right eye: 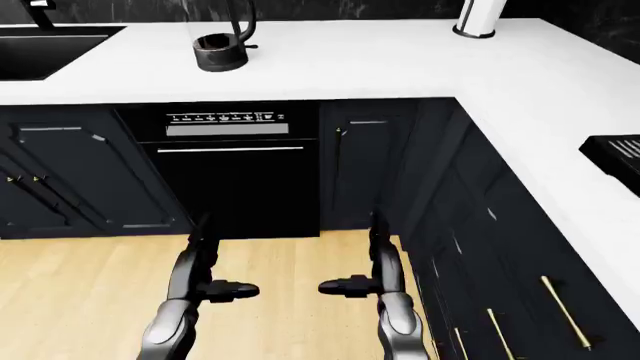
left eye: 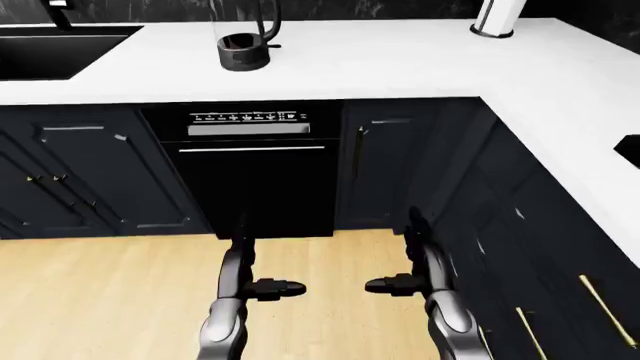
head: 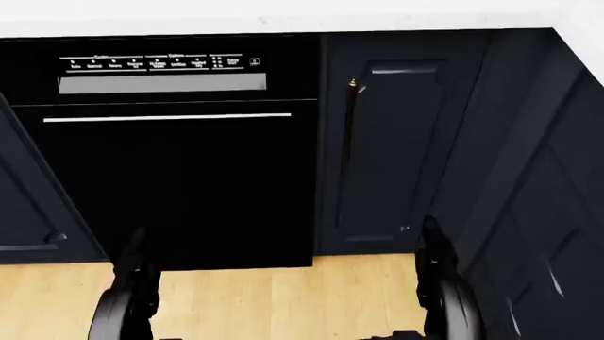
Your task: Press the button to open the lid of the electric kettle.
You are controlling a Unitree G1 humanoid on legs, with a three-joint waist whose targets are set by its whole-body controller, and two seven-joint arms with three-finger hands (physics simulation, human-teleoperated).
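The electric kettle (left eye: 245,43) has a clear glass body on a black base. It stands on the white counter (left eye: 400,60) at the top of the left-eye view, and the frame edge cuts off its top, so its lid and button do not show. My left hand (left eye: 272,287) and right hand (left eye: 392,285) hang low over the wooden floor at the bottom of the view. Their fingers point forward, open and empty. Both hands are far below the kettle. The head view shows only my fingers (head: 132,283).
A black dishwasher (left eye: 250,180) sits under the counter below the kettle, with dark cabinets (left eye: 80,172) on both sides. A sink (left eye: 50,49) is at top left and a white cylinder (left eye: 497,19) at top right. The counter runs down the right side, with a black cooktop (right eye: 615,154) on it.
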